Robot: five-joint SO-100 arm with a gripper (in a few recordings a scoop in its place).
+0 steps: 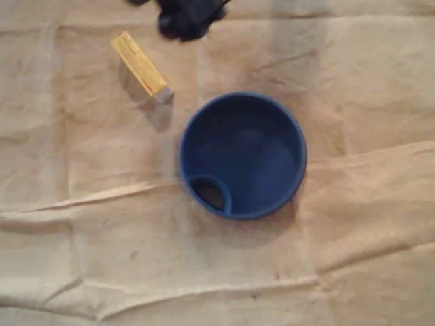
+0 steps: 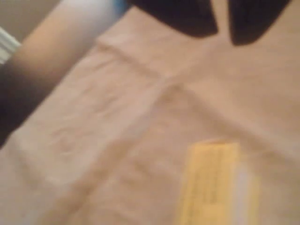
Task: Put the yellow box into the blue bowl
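The yellow box [image 1: 140, 64] lies slanted on the cloth at the upper left in the overhead view, apart from the blue bowl [image 1: 242, 155] in the middle. The bowl holds nothing but a small inner pocket at its lower left rim. My dark gripper [image 1: 187, 17] pokes in at the top edge, just right of and above the box. In the blurred wrist view the yellow box [image 2: 213, 185] sits at the bottom, well below my gripper [image 2: 222, 28]. A narrow gap separates the two dark fingers, with nothing between them.
A wrinkled beige cloth [image 1: 102, 224] covers the whole table, with raised folds across the lower half. A blurred dark and tan shape [image 2: 42, 61] crosses the upper left of the wrist view.
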